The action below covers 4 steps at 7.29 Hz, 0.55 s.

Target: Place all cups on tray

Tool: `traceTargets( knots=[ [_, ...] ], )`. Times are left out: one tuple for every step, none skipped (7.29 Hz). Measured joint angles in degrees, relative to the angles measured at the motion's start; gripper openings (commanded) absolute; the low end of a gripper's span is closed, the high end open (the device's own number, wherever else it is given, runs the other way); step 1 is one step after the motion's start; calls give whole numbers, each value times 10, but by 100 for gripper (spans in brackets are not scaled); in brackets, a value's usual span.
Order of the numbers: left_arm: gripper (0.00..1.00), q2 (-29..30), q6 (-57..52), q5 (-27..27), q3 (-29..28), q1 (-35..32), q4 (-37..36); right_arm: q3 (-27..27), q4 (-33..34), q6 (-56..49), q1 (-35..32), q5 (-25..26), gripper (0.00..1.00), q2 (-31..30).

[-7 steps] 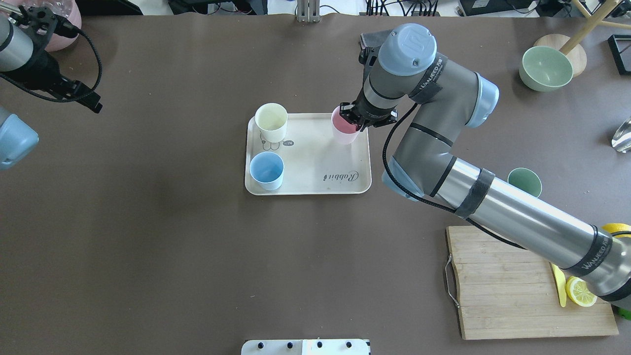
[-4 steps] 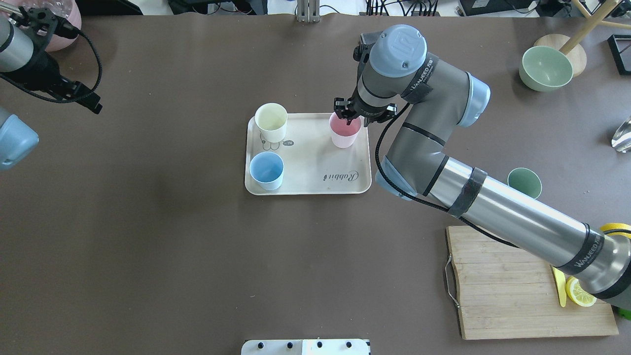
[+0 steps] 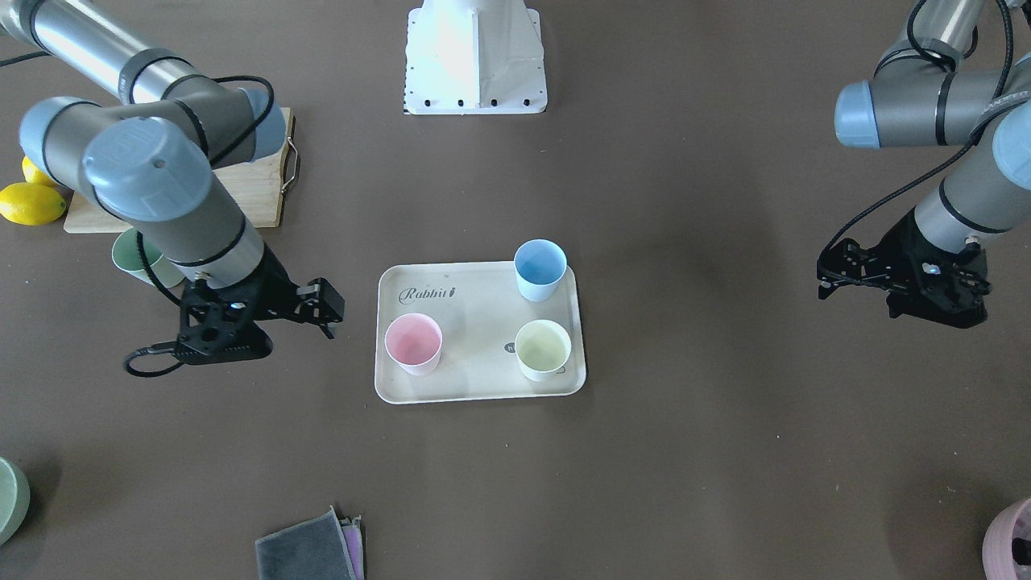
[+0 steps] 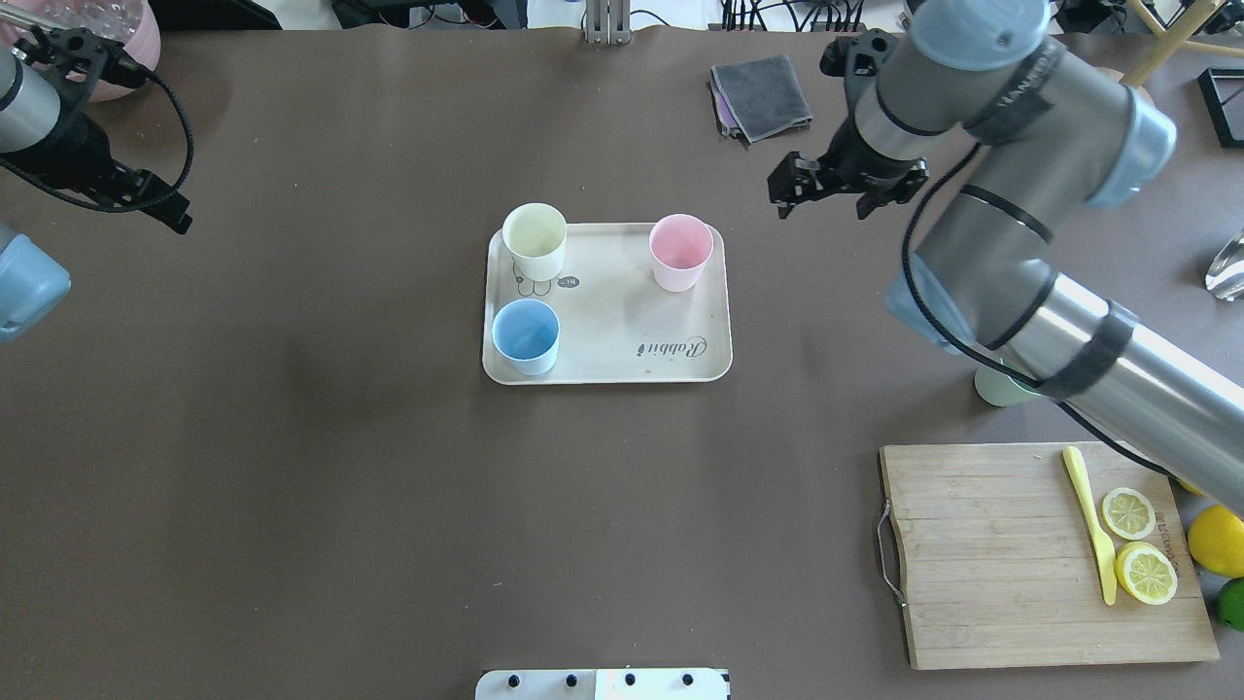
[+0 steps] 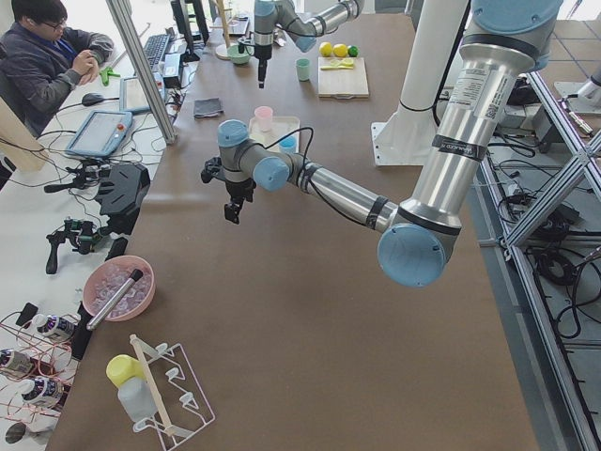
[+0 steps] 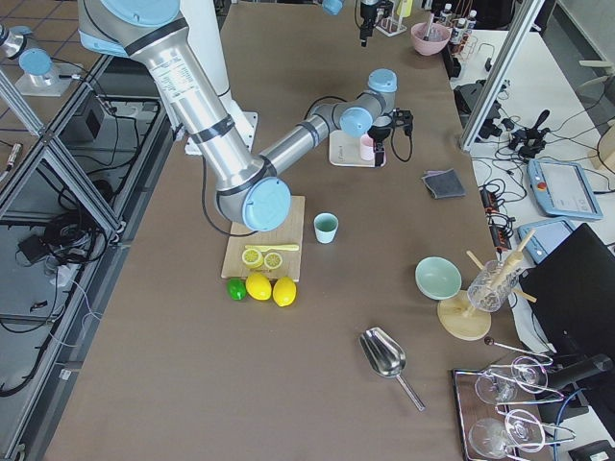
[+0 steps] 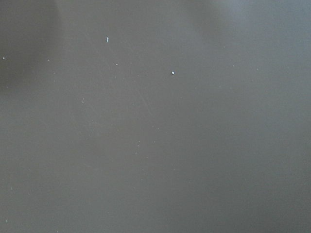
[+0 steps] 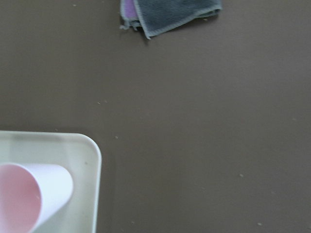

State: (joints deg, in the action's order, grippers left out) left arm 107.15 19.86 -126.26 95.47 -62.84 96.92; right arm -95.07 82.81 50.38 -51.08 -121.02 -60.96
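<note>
The cream "Rabbit" tray (image 4: 612, 311) lies mid-table and also shows in the front view (image 3: 475, 330). On it stand a pink cup (image 4: 679, 251), a pale yellow cup (image 4: 535, 240) and a blue cup (image 4: 526, 335), all upright. A green cup (image 4: 999, 387) stands on the table right of the tray, mostly hidden by my right arm; it shows better in the front view (image 3: 133, 258). My right gripper (image 4: 792, 185) is open and empty, raised above the table right of the tray. My left gripper (image 4: 170, 209) hangs open and empty far left.
A folded grey cloth (image 4: 761, 95) lies beyond the tray. A wooden cutting board (image 4: 982, 564) with lemon slices and a yellow knife is at the front right, whole lemons beside it. A pink bowl (image 4: 117, 29) sits at the far left corner.
My right gripper let go of the pink cup, which now stands on the tray. The gripper rose and moved right, away from the tray. The left arm barely moved.
</note>
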Motion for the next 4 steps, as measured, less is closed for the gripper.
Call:
traceTargets(
  knots=[
    [98, -2, 0, 0, 0, 0, 0, -64, 4, -34, -15, -7, 100, -76],
    [98, -2, 0, 0, 1, 0, 1, -107, 1, -71, -23, -9, 100, -146],
    [98, -2, 0, 0, 1, 0, 2, -129, -22, -110, -28, -9, 100, -211],
    [98, -2, 0, 0, 2, 1, 2, -134, -76, -133, -31, -8, 100, -272]
  ],
)
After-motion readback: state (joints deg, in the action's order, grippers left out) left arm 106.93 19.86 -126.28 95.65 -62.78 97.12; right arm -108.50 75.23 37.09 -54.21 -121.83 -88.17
